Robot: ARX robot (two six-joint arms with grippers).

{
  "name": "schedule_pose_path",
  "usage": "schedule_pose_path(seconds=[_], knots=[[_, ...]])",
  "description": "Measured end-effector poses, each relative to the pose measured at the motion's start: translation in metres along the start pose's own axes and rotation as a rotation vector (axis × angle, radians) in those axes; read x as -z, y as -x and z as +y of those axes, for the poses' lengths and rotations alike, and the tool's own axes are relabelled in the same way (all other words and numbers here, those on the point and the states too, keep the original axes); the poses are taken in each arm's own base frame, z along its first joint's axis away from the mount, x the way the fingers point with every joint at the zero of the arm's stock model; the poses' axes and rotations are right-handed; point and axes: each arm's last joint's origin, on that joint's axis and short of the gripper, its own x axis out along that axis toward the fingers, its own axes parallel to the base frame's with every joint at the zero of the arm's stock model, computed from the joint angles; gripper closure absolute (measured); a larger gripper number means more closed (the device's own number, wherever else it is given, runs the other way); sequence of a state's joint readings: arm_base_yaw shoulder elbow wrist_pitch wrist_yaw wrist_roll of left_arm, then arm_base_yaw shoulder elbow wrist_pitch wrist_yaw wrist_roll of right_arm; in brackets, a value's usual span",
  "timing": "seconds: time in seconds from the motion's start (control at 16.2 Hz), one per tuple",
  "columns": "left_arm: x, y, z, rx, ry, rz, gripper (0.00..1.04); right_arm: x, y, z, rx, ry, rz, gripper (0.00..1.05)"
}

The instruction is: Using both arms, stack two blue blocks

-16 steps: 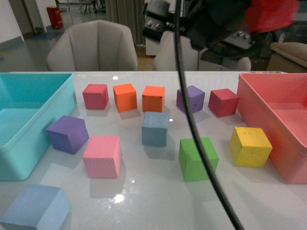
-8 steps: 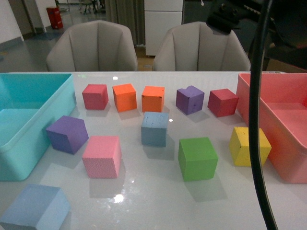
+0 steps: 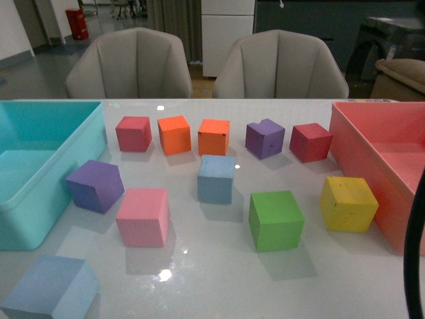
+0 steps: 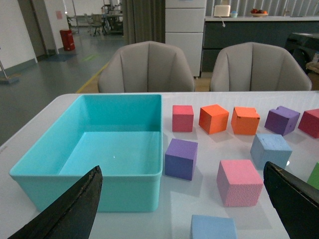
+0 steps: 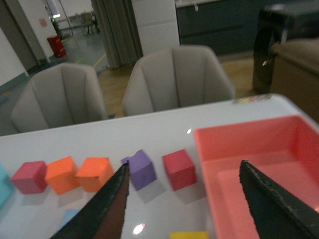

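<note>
- The white worktop [image 3: 219,286] carries everything; it is glossy and reflects the ceiling light.
- Two grey padded chairs [image 3: 127,64] stand side by side behind its far edge.
- A turquoise bin [image 3: 26,226] sits at the left edge and a pink bin [image 3: 362,156] at the right edge, well apart, with the blocks between them.
- The left claw [image 4: 182,172] hangs above the worktop's near left part, its black fingers [image 4: 65,214] spread wide apart and gripping nothing.
- The right claw [image 5: 183,167] hangs high over the right side near the pink bin, its fingers [image 5: 107,214] likewise wide apart.
- A thick black cable [image 3: 415,252] curves down the right edge of the front view.
- The steel-blue block [image 3: 216,178] rests flat near the middle of the worktop, touching no neighbour.
- The paler blue block [image 3: 50,289] lies at the near left corner, in front of the turquoise bin, well apart from the steel-blue one.
- A purple block [image 3: 95,185] sits just beside the turquoise bin, with a pink block [image 3: 143,216] near it.
- A green block [image 3: 276,220] and a yellow block [image 3: 348,203] sit to the right.
- The far row runs crimson [image 3: 133,133], orange [image 3: 173,134], orange [image 3: 213,136], purple [image 3: 264,138] and dark red [image 3: 310,141].
</note>
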State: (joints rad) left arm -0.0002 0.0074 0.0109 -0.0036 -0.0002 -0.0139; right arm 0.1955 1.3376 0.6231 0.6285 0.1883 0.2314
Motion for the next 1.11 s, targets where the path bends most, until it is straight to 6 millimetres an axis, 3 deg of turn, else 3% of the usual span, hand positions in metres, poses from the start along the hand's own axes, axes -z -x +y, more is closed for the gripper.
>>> schedule_pose_path(seconds=[0.12, 0.31, 0.37, 0.49, 1.11], knots=[[0.000, 0.000, 0.000, 0.000, 0.000, -0.001, 0.07, 0.001, 0.046, -0.027, 0.014, 0.148, -0.075, 0.58], [0.000, 0.000, 0.000, 0.000, 0.000, 0.000, 0.07, 0.031, 0.117, -0.046, -0.015, 0.207, 0.018, 0.98], [0.000, 0.000, 0.000, 0.000, 0.000, 0.000, 0.07, 0.032, 0.137, -0.056, 0.015, 0.208, -0.001, 1.03], [0.000, 0.000, 0.000, 0.000, 0.000, 0.000, 0.07, 0.040, 0.171, -0.058, -0.001, 0.209, -0.061, 1.03], [0.000, 0.000, 0.000, 0.000, 0.000, 0.000, 0.07, 0.062, 0.172, -0.063, -0.002, 0.209, -0.082, 1.03]])
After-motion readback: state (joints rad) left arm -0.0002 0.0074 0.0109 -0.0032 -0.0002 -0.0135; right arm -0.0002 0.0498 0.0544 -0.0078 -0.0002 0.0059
